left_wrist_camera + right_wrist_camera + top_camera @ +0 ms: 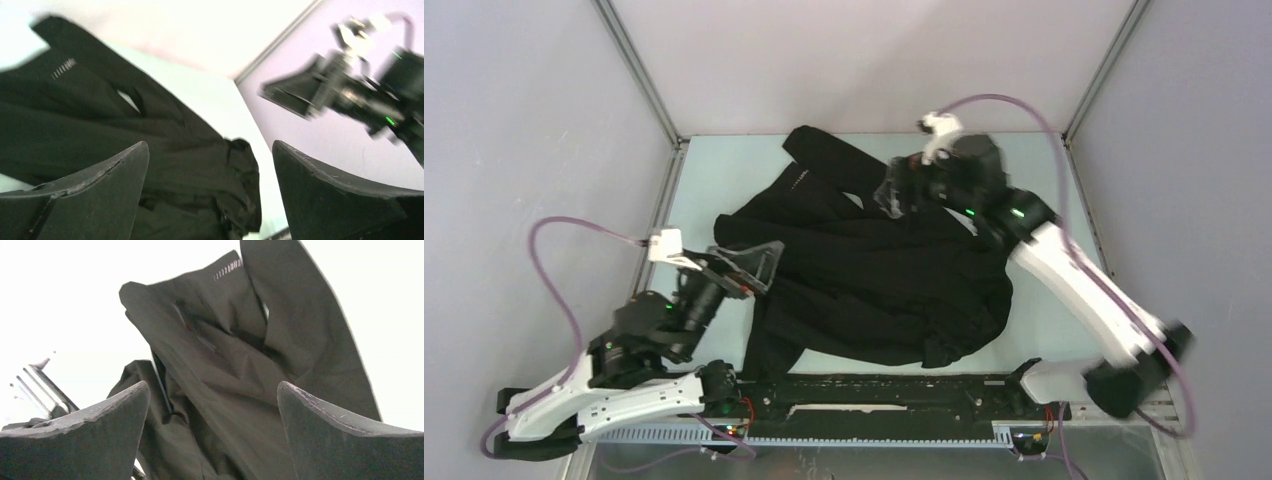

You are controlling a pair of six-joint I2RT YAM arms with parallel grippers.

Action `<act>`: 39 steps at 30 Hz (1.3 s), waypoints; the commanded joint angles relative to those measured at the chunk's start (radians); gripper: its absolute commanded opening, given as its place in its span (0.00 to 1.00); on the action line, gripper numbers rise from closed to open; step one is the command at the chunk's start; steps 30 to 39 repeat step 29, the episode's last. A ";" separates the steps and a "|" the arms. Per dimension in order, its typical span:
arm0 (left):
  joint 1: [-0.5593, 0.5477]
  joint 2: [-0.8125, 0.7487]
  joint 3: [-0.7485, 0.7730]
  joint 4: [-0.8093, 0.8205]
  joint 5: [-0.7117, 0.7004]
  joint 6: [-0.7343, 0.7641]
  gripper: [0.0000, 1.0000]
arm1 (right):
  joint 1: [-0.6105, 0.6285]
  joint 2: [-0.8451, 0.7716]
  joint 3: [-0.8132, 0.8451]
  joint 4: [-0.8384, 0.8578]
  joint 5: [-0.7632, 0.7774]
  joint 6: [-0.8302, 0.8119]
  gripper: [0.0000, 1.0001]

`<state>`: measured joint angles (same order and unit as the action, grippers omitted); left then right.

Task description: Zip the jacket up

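The black jacket (874, 275) lies crumpled across the middle of the pale table, a sleeve reaching to the far edge and pale lettering (798, 175) on the chest. My left gripper (759, 262) is open and empty, hovering at the jacket's left edge; the left wrist view shows the jacket (150, 145) between and beyond its fingers (115, 175). My right gripper (892, 195) is open and empty above the jacket's far part; the right wrist view shows folded fabric (235, 370) and a dark zipper line (162, 385) below it. The lettering shows there too (227, 269).
The table (714, 170) is walled by grey panels with metal frame posts (639, 70) at the back corners. A black rail (894, 388) runs along the near edge between the arm bases. Purple cables (554, 290) loop from both arms.
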<state>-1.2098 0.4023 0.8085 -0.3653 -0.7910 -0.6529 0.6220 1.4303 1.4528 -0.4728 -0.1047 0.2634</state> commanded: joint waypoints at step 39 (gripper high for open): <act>0.006 -0.022 0.422 0.071 -0.175 0.608 1.00 | -0.002 -1.033 0.004 -0.240 0.402 -0.053 1.00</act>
